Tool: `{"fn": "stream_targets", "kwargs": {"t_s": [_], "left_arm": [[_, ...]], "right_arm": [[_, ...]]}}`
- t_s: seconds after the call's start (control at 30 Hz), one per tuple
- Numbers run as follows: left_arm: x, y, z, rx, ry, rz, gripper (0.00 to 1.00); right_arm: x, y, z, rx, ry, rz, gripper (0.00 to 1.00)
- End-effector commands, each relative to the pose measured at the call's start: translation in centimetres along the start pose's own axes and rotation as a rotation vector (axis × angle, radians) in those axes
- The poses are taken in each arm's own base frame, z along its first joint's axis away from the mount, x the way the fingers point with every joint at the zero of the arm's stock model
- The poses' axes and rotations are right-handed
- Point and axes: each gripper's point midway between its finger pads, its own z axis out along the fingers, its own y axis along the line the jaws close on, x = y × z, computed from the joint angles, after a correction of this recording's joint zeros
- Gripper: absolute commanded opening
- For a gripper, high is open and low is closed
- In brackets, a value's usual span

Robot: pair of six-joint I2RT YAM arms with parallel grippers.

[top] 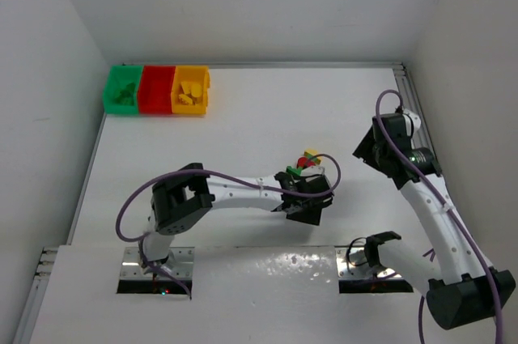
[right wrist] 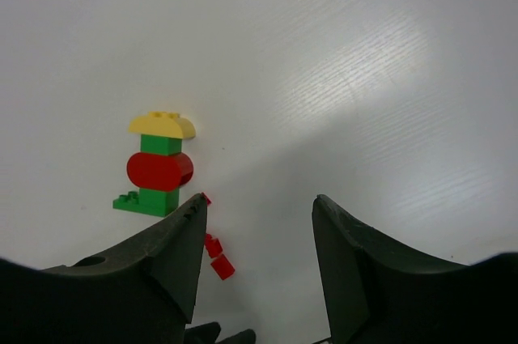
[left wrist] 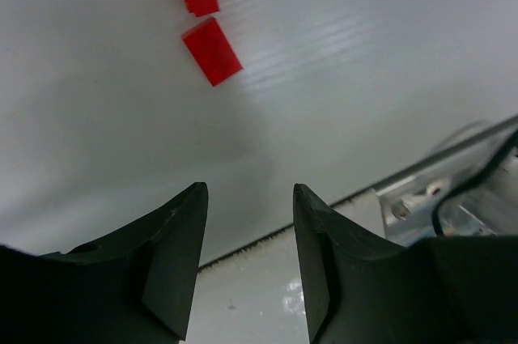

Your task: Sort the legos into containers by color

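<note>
Top view: containers (top: 158, 109) far-left on counter (top: 259, 109); stacked legos (top: 308, 161) mid-counter, well apart.
Left wrist: left gripper (left wrist: 247, 192) part-open, empty; red legos (left wrist: 212, 51) ahead, so centre one between jaws first.
Right wrist: right gripper (right wrist: 255, 202) part-open, empty, near stacked legos (right wrist: 159, 167).

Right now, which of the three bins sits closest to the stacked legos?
The yellow bin, at the row's right end; the red bin and green bin sit farther left.

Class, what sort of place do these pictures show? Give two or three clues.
Probably a robotics lab test cell: two robot arms bolted to a white table, plain white panels walling it, and coloured bins with toy bricks set out for sorting.
</note>
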Motion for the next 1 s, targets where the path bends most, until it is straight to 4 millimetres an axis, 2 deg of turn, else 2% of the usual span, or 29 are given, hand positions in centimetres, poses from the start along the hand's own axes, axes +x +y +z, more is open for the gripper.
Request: {"fn": "stream_targets", "kwargs": {"t_s": [0.0,0.13,0.3,0.47,0.7,0.87,0.97], "left_arm": [[-0.9,-1.1,1.2,0.039,-0.03,-0.083,0.44],[-2.0,-0.8,3.2,-0.01,-0.079,-0.062,0.44],[-2.8,-0.9,4.3,-0.042,-0.105,-0.049,0.44],[-2.6,0.8,5.9,-0.11,-0.117,-0.039,0.42],[-3.5,4.3,5.0,-0.239,-0.16,0.005,0.39],[-3.9,4.5,3.9,-0.241,-0.135,0.023,0.39],[-4.0,4.6,3.8,-0.247,-0.139,0.042,0.4]], "right_arm": [[-0.6,-0.4,-0.8,-0.004,-0.046,0.05,0.54],[-0.3,0.0,-0.5,-0.03,-0.034,0.029,0.55],[0.2,0.3,-0.5,-0.04,0.002,0.007,0.55],[-0.1,0.4,-0.8,-0.056,-0.021,0.009,0.55],[-0.6,0.5,-1.3,-0.064,-0.031,0.009,0.55],[-0.5,0.4,-1.5,-0.067,-0.033,0.01,0.55],[-0.5,0.3,-1.6,-0.065,-0.035,0.01,0.55]]}}
